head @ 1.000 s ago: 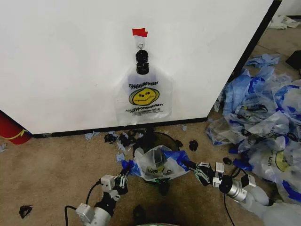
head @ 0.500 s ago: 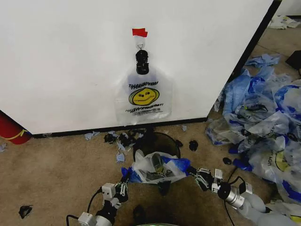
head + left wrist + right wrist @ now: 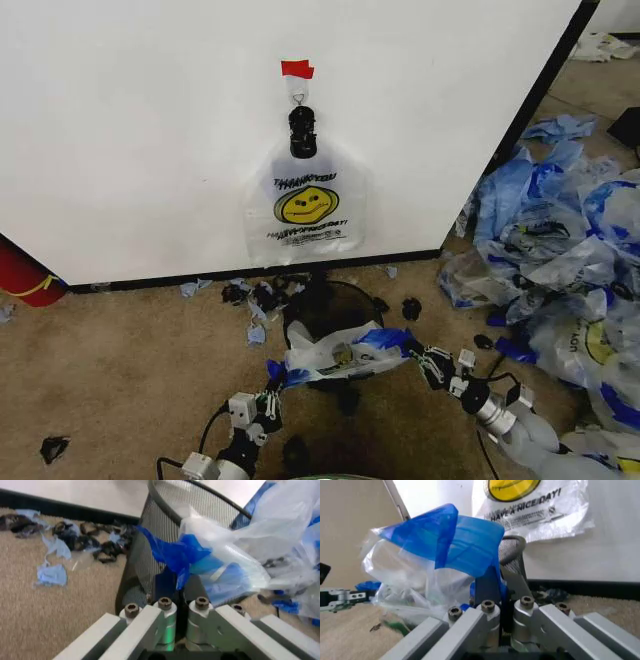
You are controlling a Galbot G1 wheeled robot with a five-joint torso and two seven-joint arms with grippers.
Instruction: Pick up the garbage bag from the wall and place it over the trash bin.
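A translucent garbage bag (image 3: 335,352) with blue handles is stretched between both grippers, over the near rim of the black mesh trash bin (image 3: 322,298). My left gripper (image 3: 269,390) is shut on its left blue handle (image 3: 172,553), close to the bin (image 3: 165,532). The right gripper (image 3: 428,360) is shut on the other blue handle (image 3: 470,536), with the bin's mesh (image 3: 511,548) just behind. A second smiley "THANK YOU" bag (image 3: 306,205) hangs flat on the white wall (image 3: 150,120) from a black clip (image 3: 302,130) under red tape (image 3: 297,69).
A heap of bluish plastic bags (image 3: 560,250) covers the floor on the right. Black and blue scraps (image 3: 250,295) lie along the wall's base by the bin. A red cylinder (image 3: 22,272) stands at the left edge. The carpet on the left is open.
Both grippers have moved down. The bag has gone from hanging between them above the bin to a flatter sheet stretched across its near rim.
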